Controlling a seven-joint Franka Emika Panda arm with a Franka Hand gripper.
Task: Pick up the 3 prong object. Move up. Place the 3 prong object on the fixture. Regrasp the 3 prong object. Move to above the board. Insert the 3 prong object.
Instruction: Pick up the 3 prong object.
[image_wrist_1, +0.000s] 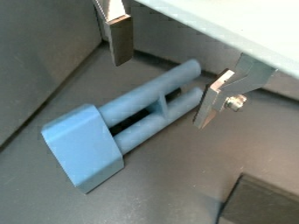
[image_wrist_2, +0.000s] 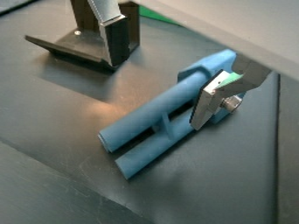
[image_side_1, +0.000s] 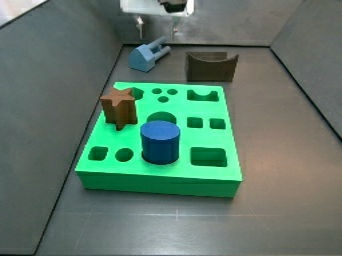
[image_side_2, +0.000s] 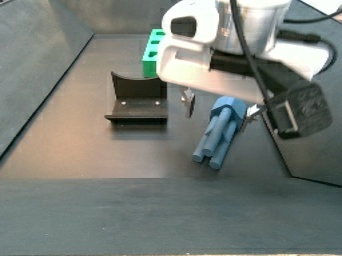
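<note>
The gripper (image_wrist_1: 163, 70) hung spread wide astride the 3 prong object (image_wrist_1: 122, 127), which lay ungrasped on the floor beside the fixture (image_side_1: 210, 66), so every step remained.

The small light grey-blue plastic 3 prong object (image_side_1: 148, 56) is lying flat on the floor, beyond the far edge of the large bright green square slab of a board (image_side_1: 134, 176), at about 11 o'clock from the board's middle in a side view. The dark brown blocky fixture (image_side_1: 210, 66) is standing at about 1 o'clock, to the right of the piece and apart from it. The gripper (image_wrist_1: 163, 77) is being held low over the piece, a finger on either side of the prongs (image_wrist_1: 152, 102), not touching.
</note>
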